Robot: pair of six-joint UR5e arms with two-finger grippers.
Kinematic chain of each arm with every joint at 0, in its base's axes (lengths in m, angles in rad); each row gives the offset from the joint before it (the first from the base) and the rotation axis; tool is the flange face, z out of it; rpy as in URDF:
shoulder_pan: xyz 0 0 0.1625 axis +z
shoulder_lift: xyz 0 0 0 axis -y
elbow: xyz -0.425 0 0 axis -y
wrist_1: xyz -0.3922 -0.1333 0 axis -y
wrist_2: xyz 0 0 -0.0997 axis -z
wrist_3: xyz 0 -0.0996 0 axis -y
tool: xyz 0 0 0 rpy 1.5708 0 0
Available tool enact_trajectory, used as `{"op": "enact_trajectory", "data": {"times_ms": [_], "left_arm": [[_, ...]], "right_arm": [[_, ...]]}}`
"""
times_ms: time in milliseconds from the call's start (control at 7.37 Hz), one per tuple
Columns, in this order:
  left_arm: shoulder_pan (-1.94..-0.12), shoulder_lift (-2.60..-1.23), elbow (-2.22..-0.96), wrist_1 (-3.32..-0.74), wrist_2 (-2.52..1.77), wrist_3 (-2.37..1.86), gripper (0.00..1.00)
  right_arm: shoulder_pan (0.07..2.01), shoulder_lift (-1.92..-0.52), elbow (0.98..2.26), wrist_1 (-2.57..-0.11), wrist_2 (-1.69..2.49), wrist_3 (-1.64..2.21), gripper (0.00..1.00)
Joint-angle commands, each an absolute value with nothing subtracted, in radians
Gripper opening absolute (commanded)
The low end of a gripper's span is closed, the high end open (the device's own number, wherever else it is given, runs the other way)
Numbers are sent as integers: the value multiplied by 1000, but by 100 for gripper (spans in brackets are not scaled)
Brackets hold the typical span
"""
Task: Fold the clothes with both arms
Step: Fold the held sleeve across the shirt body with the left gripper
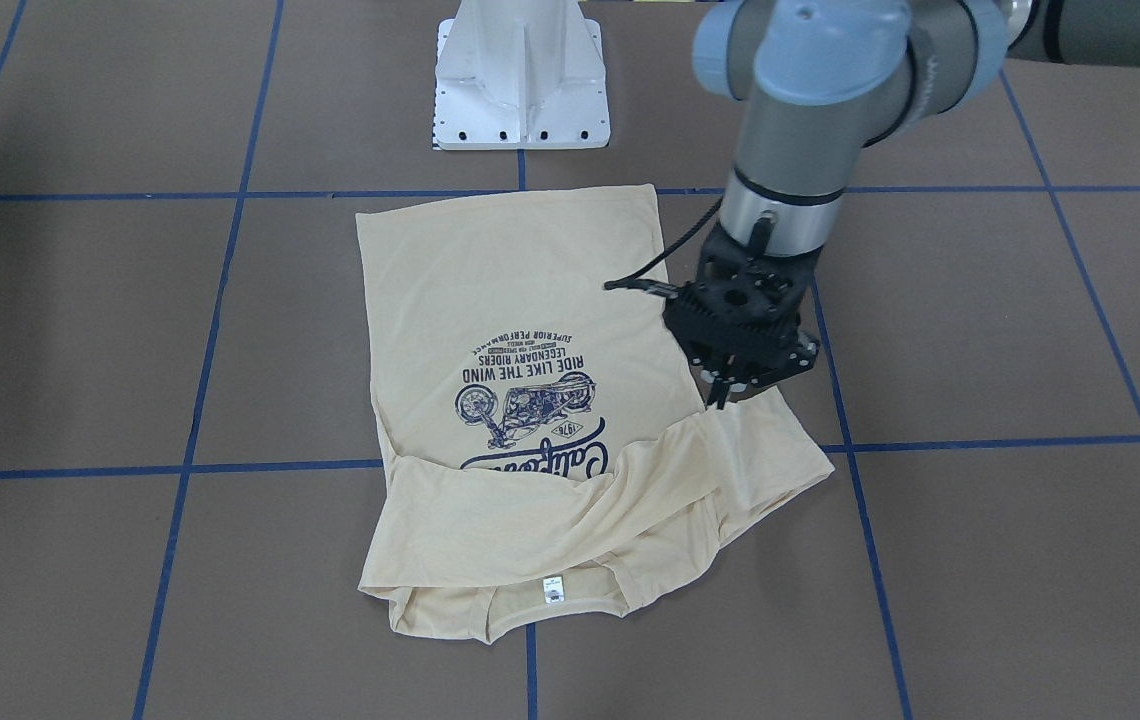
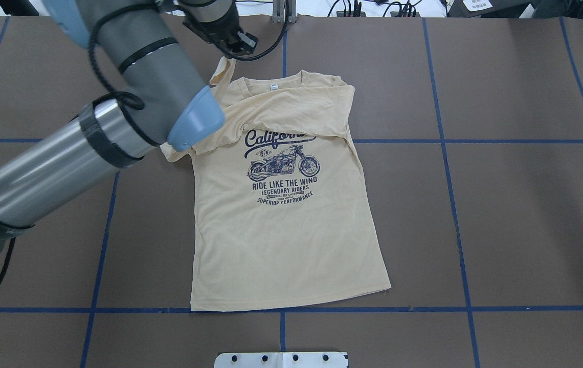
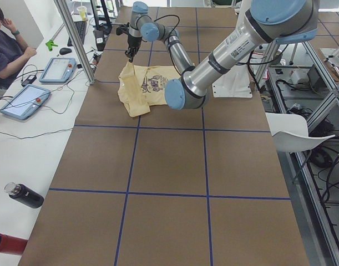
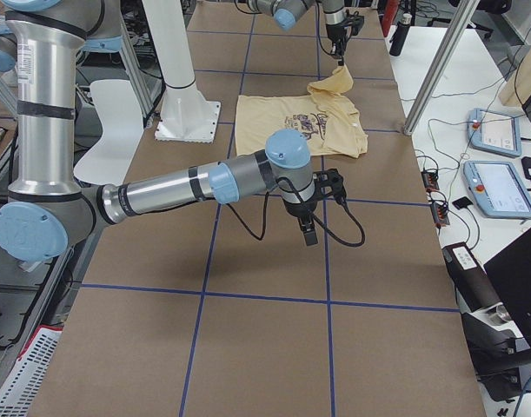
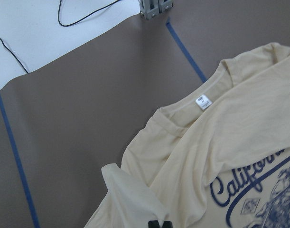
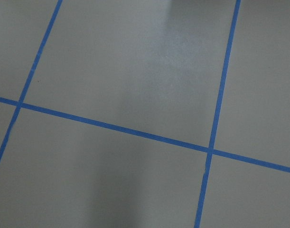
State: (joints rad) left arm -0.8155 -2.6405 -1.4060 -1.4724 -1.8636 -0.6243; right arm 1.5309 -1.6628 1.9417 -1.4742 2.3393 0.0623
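T-shirt (image 1: 510, 290) lies print-up on table (image 1: 980, 330), one sleeve (image 1: 768, 440) raised. Left gripper (image 1: 722, 393) fingers pinch that sleeve. Right gripper (image 4: 308, 233) hovers well apart; finger state cannot be told.

Cream T-shirt (image 1: 510, 290) lies print-up, one sleeve (image 4: 333, 84) lifted.

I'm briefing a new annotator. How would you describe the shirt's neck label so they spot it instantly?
On the blue-taped brown table lies a cream T-shirt with a navy motorcycle print. Just inside its collar, at the end farthest from the white pedestal, sits the label: the only white patch.
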Motion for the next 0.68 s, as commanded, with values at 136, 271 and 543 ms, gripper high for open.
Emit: {"op": "enact_trajectory", "data": {"times_ms": [136,271,543], "left_arm": [[-660,-2922,-1019,-1550,-1792,-887,0],[-620,-2942,-935,-1625,-1739,-982,0],[-608,-2967,-856,-1780,-1738,-1122,99]], "right_arm": [[1531,-1663,1941,-1474,2339,63,100],[1531,-1663,1939,-1474,2339,63,100],[1531,-1663,1940,-1474,2342,63,100]]}}
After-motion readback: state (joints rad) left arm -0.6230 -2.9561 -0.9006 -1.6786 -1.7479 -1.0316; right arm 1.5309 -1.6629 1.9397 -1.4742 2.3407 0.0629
